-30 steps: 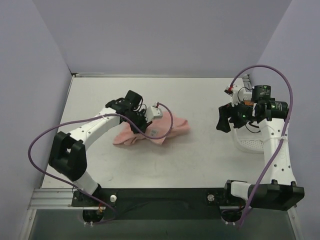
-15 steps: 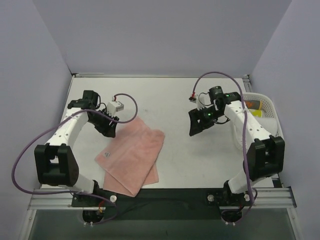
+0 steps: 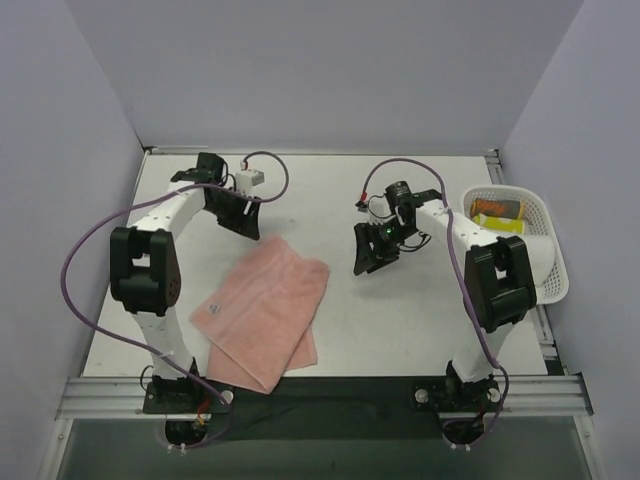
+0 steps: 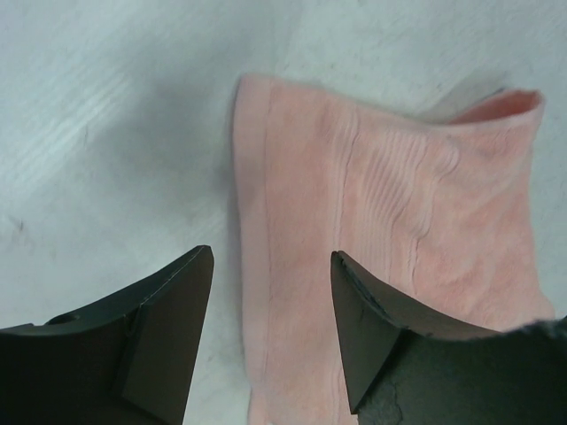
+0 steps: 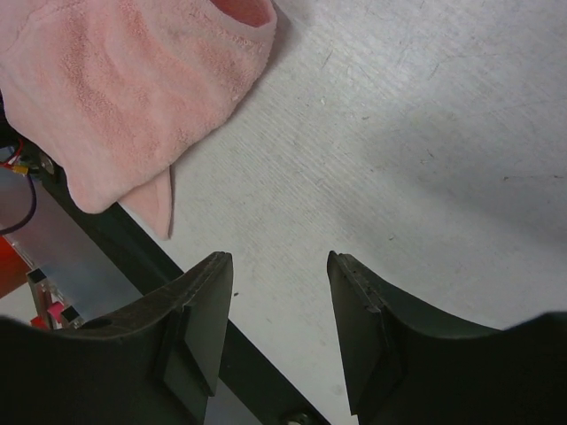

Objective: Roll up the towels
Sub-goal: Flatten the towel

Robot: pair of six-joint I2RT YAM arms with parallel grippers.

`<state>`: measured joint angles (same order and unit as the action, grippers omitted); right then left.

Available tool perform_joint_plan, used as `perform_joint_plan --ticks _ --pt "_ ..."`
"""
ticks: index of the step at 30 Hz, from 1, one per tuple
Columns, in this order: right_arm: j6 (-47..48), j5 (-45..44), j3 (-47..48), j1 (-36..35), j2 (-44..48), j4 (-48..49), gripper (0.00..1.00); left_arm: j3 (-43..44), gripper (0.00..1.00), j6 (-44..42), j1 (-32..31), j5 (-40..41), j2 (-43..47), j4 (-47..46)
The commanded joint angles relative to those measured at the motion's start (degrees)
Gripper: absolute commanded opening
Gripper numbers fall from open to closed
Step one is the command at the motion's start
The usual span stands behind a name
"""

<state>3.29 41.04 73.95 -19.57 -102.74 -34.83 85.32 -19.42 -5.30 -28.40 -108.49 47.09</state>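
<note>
The left arm reaches far across the pale flat table [image 3: 410, 320]. The left pincer [image 3: 243, 212] points down over the far end of the soft, fuzzy salmon-pink cloth towel [image 3: 265, 315]. Its black fingers are apart and hold nothing. The right arm bends in toward the middle. The right pincer [image 3: 368, 256] is partly apart and empty, above bare table. The towel lies folded flat, with one corner over the near edge.

Lab cell, plain walls [image 3: 320, 70] (lavender), white table [image 3: 400, 320]
</note>
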Motion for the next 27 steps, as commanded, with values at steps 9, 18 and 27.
perform_joint_plan --ticks 9,18,27 --pt "2.0 1.5 3.4 0.3 -3.1 -0.4 0.49 11.5 0.68 3.7 -9.0 6.8 -12.5 -4.6" --pt "1.5 1.6 5.1 0.4 -4.4 -0.3 0.49 9.8 0.44 2.5 -10.8 11.1 -13.7 -4.2" --pt "2.0 2.5 6.1 0.5 -5.5 -0.2 0.49 12.1 0.0 6.9 -6.8 0.6 -6.2 -0.2"
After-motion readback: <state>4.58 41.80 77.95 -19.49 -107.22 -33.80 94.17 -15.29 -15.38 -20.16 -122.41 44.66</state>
